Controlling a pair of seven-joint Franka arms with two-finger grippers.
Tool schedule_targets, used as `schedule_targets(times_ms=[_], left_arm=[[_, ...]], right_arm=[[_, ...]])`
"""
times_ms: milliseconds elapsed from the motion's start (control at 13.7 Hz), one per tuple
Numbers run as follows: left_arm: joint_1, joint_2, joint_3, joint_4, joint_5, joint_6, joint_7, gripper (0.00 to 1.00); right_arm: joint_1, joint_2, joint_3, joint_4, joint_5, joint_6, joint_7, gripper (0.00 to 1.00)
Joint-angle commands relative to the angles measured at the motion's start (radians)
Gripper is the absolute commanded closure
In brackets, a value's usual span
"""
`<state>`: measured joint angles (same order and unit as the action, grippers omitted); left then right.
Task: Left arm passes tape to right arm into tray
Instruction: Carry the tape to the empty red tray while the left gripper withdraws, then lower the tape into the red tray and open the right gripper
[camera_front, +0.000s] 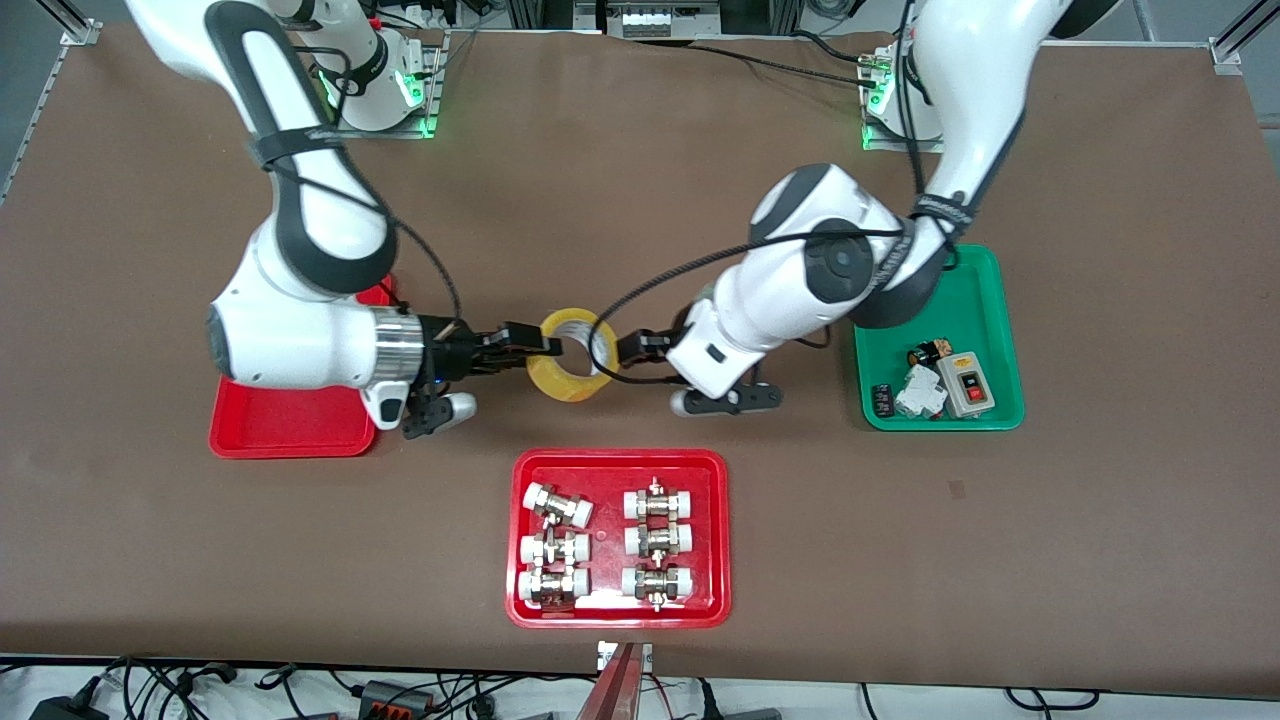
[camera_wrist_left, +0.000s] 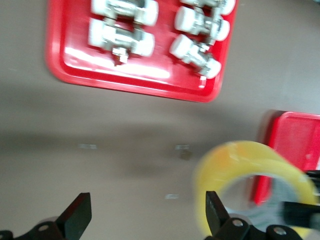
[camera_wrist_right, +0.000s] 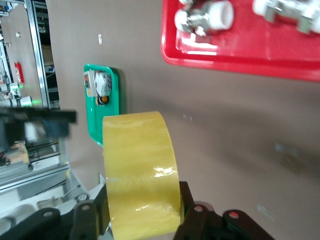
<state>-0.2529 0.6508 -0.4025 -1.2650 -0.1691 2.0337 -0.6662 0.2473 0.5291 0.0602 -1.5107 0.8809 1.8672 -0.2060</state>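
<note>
Handover | my right gripper (camera_front: 530, 347) clamps the yellow tape roll (camera_front: 572, 355) over bare table | left gripper (camera_front: 625, 352) spread wide, released | plain red tray (camera_front: 290, 420) awaits.

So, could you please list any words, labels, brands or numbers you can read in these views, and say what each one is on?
None can be read.
Strap on the left arm: a pale mark, too small to read.
Switch box in the green tray: a red button, no legible label.
Tape, held by the right tool: plain yellow, no print.
</note>
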Motion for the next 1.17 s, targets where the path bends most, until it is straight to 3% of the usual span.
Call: schedule_targets(times_ms=[0,438,730,1096], left_arm=[[0.05,-0.055,-0.004,-0.002,0.017,-0.113,0.113,0.0],[0.196,-0.16,0.001,-0.001,0.02,-0.427,0.382,0.0],[0.28,-0.229,-0.007,-0.001,0.141,-0.608,0.54,0.0],[0.381,-0.254,0.005,-0.002,0.16,-0.739,0.6,0.0]], right_arm=[[-0.126,-0.008,0.009,0.009,-0.012,-0.172,-0.12,1.0],[-0.38,0.038,0.01,-0.009,-0.253,-0.431,-0.354,1.0],[-0.502,0.132,0.01,-0.006,-0.382,-0.441,-0.548,1.0],[-0.563,0.242,0.01,-0.003,-0.439,-0.416,-0.653,1.0]])
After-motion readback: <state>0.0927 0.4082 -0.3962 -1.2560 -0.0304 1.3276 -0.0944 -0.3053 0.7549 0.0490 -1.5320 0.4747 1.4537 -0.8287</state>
